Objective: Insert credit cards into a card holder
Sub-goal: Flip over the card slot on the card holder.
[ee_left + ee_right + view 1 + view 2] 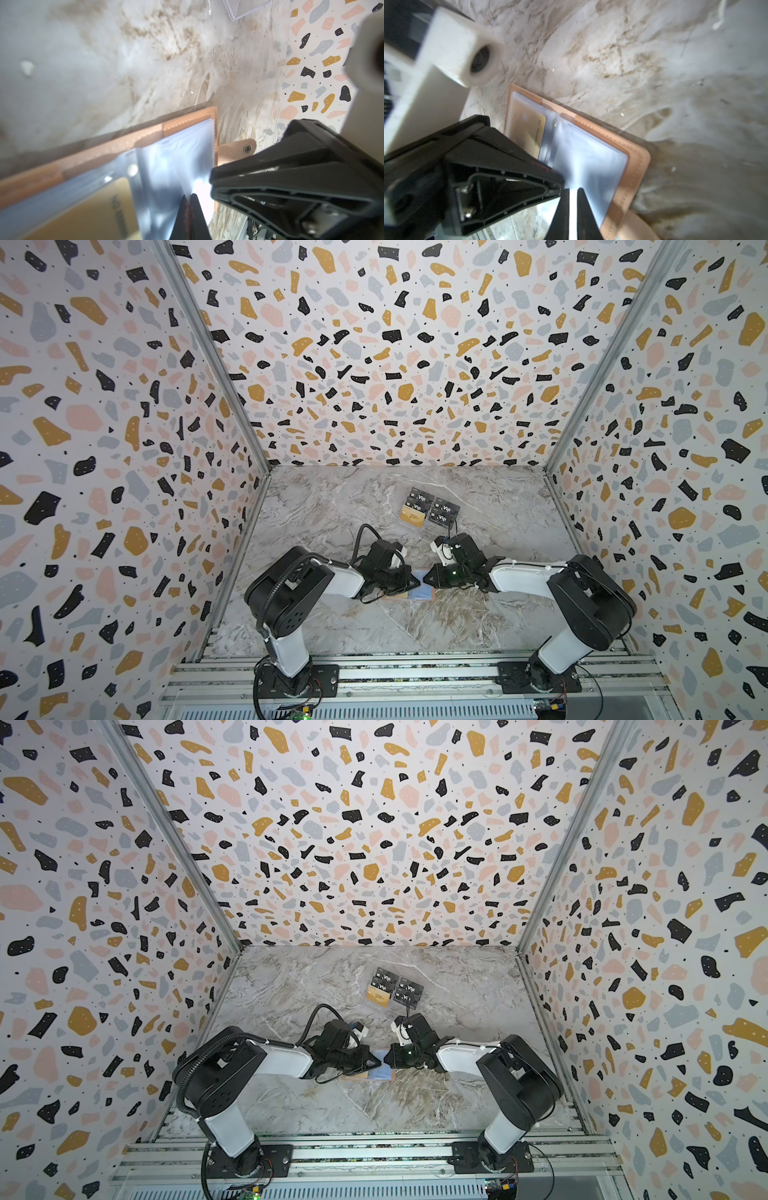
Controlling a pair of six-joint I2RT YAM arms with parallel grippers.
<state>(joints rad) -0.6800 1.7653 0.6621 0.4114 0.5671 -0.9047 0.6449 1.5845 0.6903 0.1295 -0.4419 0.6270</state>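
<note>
- The card holder [637, 158] lies open and flat on the counter [332, 506], between the two arms. One gold credit card [529, 128] already sits in a pocket on its left half.
- The left claw [191, 200] is clenched, its tips pinched on a leaf of the clear sleeves [187, 149].
- The right claw [572, 194] is clamped almost fully, with a bright sliver of those sleeves between its tips. Whether both claws hold one leaf I cannot tell.
- The step looks like parting the leaves to bare an empty pocket.
- To do it well, lift gently and only a little, so the thin plastic neither creases nor drags the holder across the counter. Ease the two pinches apart along the leaf rather than straight up.
- One claw should then pin the page flat while the other fetches the second gold card [412, 515]. That card waits in the acrylic stand [430, 532], beside the black Vip cards [442, 510].
</note>
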